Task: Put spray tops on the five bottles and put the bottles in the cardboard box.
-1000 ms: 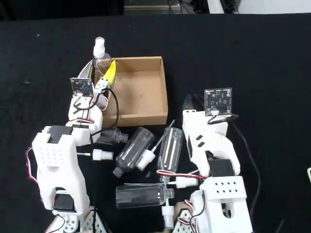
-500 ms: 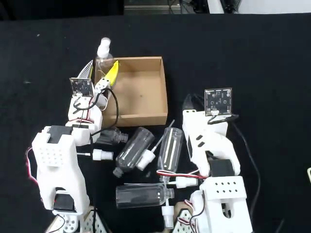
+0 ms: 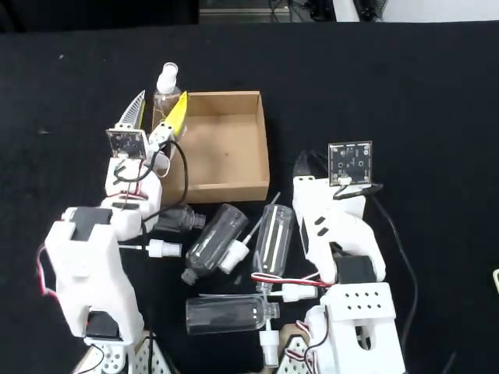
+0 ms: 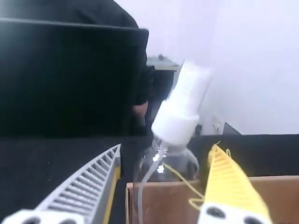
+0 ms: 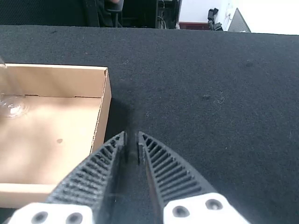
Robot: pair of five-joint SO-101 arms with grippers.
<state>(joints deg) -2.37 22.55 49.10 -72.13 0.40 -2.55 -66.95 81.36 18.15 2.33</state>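
Left end effector (image 3: 162,97) has opened wide & let go of the capped bottle (image 3: 166,86), now upright in the box (image 3: 226,152) corner: 1 done, 4 bottles to go.

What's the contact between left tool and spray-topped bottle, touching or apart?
Apart. Left wrist view shows the left tool open, gaps either side of the bottle.

My black table (image 3: 421,93) carries the cardboard box (image 3: 226,148); just off the box wall that faces me lie clear bottles (image 3: 214,238) on their sides, loose spray tops (image 3: 162,248) among them
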